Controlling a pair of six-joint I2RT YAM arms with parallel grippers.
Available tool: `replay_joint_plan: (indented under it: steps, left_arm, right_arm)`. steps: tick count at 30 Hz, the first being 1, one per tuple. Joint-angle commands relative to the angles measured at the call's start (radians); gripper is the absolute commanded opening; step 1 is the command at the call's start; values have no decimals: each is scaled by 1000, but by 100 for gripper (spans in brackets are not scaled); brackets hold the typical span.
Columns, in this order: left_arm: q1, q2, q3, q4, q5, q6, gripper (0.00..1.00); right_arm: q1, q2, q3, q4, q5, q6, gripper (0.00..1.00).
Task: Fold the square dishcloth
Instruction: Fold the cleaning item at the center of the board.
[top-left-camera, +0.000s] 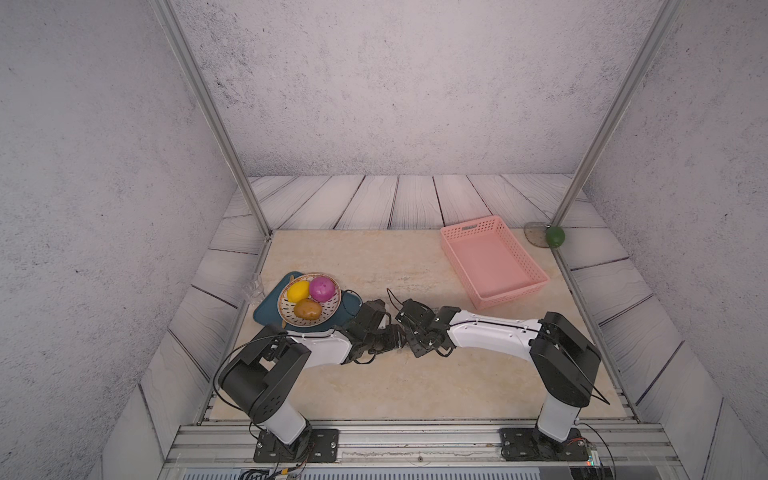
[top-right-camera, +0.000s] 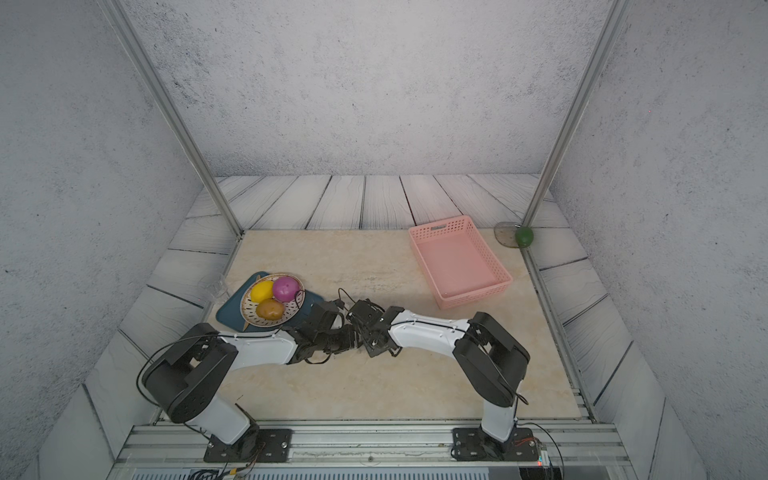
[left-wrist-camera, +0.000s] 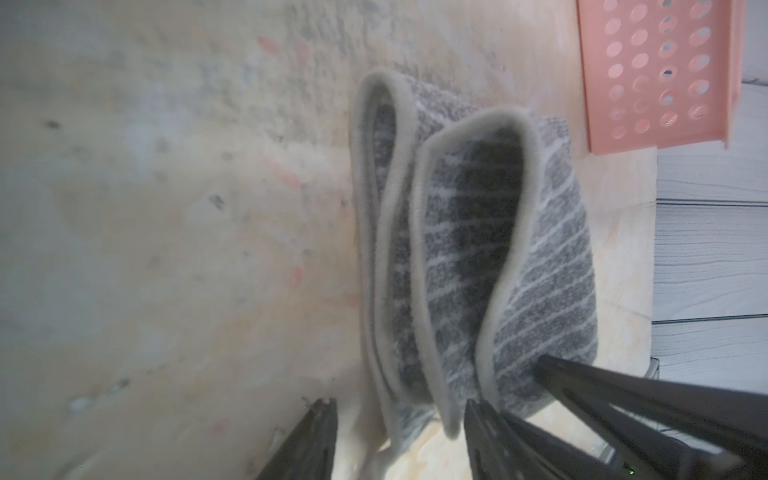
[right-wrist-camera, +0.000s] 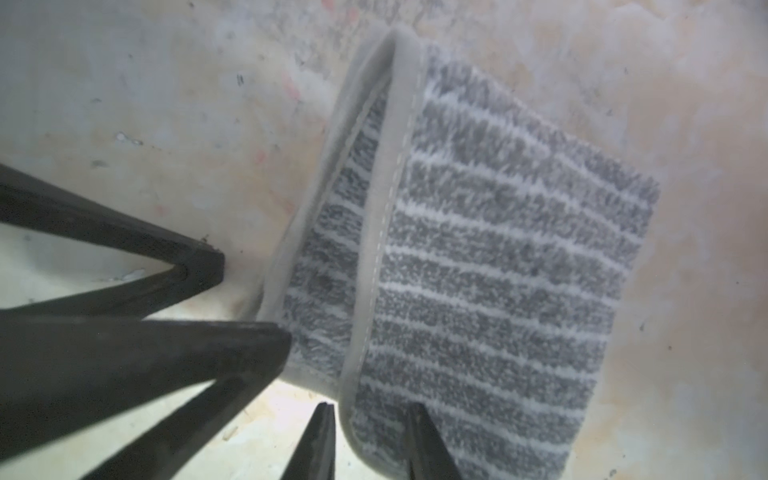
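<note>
1. The left tool (left-wrist-camera: 400, 403) is released, its jaws well apart astride the layered hem of the square dishcloth (left-wrist-camera: 478, 249). One fingertip (left-wrist-camera: 486, 436) touches the hem and the other stands clear.
2. The right tool (right-wrist-camera: 370, 406) has its jaws narrowly apart with a hemmed corner of the dishcloth between them. Whether they press it cannot be told.
3. The square dishcloth lies folded in layers near the middle of the worktop (top-left-camera: 374, 257), hidden beneath the wrists in both top views.
4. The worktop is a beige marbled slab, bordered by pale plank-patterned panels and grey textured walls.
5. The pink basket (top-left-camera: 494, 266) is near the far right corner, its floor showing.
6. A perforated bowl (top-left-camera: 329, 311) on a dark teal mat (top-left-camera: 266, 313) at the left edge holds a yellow fruit (top-left-camera: 298, 291), a purple fruit (top-left-camera: 321, 288) and a brown potato (top-left-camera: 308, 309).
</note>
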Motion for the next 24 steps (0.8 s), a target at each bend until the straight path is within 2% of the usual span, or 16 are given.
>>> replay_joint_plan:
  steps: [1, 12, 20, 24]
  left_arm:
    - [-4, 63, 1, -9, 19, -18, 50]
    - [-4, 105, 1, 0, 31, -43, 18]
    - [-4, 106, -3, 9, 33, -49, 17]
    - [-4, 100, -7, 9, 29, -48, 17]
  right_arm:
    - [8, 25, 19, 3, 33, -4, 30]
    - [21, 41, 12, 26, 33, 12, 31]
    - [21, 57, 10, 16, 79, 41, 32]
    - [21, 61, 7, 9, 104, 54, 27]
